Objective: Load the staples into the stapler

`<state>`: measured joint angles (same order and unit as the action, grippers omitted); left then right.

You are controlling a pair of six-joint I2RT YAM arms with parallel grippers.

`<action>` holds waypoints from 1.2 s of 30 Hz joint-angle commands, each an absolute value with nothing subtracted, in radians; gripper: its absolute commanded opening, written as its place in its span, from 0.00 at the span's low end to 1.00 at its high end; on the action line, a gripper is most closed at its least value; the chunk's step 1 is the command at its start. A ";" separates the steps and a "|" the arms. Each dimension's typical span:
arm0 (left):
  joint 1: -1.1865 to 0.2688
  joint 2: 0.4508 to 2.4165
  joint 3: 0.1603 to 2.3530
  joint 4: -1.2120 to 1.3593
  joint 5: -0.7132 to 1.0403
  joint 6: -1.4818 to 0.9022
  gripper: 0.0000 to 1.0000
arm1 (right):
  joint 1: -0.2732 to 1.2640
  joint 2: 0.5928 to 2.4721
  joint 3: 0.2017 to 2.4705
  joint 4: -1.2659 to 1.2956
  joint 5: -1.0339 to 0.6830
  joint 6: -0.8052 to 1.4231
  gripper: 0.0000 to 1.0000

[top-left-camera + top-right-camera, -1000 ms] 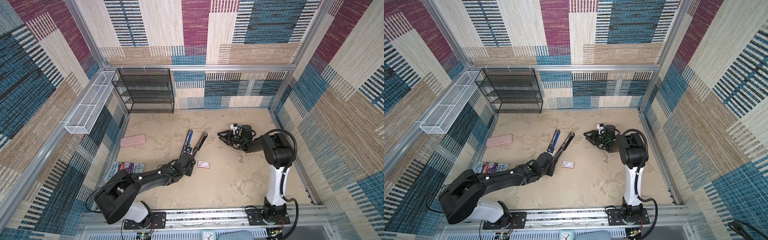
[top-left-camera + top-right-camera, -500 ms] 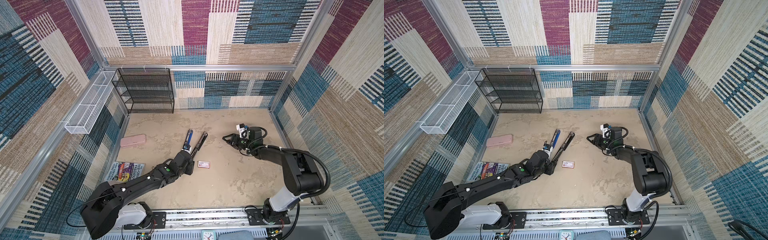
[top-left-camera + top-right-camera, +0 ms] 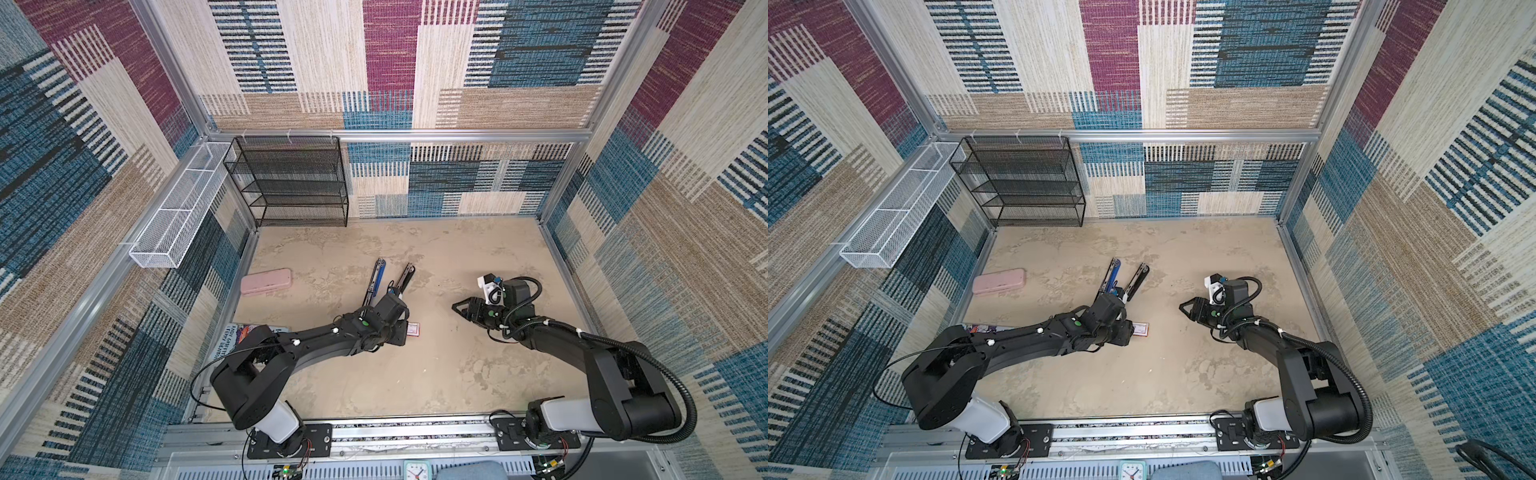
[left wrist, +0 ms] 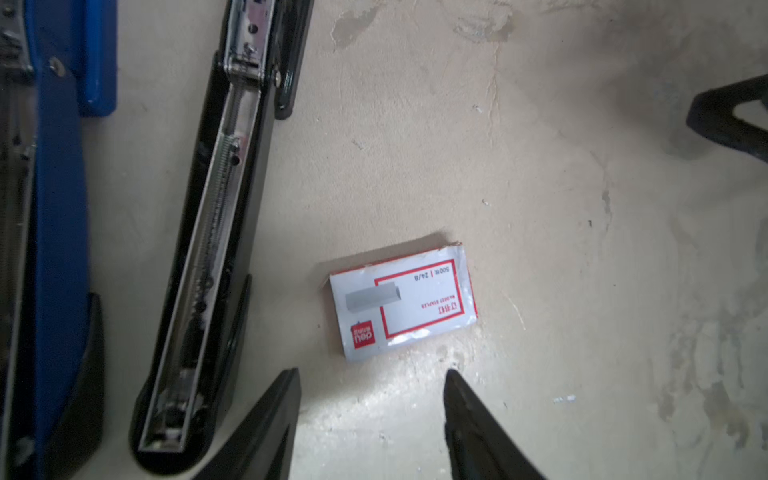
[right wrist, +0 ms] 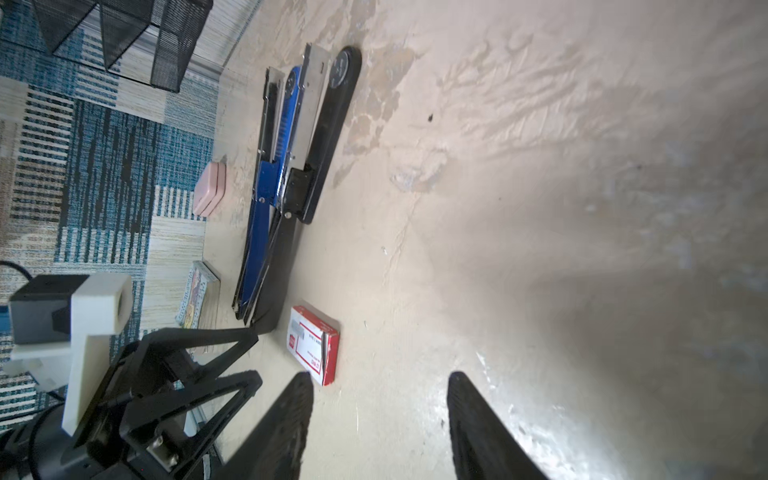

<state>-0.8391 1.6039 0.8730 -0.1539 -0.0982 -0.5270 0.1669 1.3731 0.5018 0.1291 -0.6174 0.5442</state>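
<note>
The staples first: the small flat white cardboard box with the red-bordered label (image 4: 401, 301) lies flat on the mottled beige worktop (image 3: 436, 374). No metal strips show, so take them to be inside. Just beside it, near but not touching, lies the long black stapler (image 4: 216, 216), a blue one beyond it, folded open with its bright metal channel facing up, ready for a strip.

Your left claw (image 4: 371, 376) sits just short of the box, jaws moderately wide, nothing between them. Your right claw (image 5: 380, 376) points at the same box from the far side, well apart from it, jaws likewise parted and empty.

Now the hazards. That box is low and slick-looking. Come down too high and the tips will likely skid over the top or shove it along the worktop. A shove towards the stapler could jam it against the black base.

One left fingertip is close to that base, so a careless close may catch the stapler instead. Squeeze hard and the torn end may spill strips. With both claws aimed at one small box, watch they don't clash.

The pink oblong case (image 3: 266, 281) lies well clear.
</note>
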 commanded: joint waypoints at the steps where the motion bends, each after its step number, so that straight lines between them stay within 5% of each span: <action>1: -0.839 1.659 0.911 -0.164 -0.088 -0.545 0.59 | 0.197 1.373 0.492 0.140 -0.595 0.529 0.54; 14: -0.843 1.748 0.949 -0.133 0.024 -0.521 0.47 | 0.253 1.414 0.490 0.140 -0.572 0.520 0.51; 36: -0.951 1.944 1.179 -0.129 0.142 -0.385 0.46 | 0.211 1.306 0.556 0.005 -0.393 0.549 0.54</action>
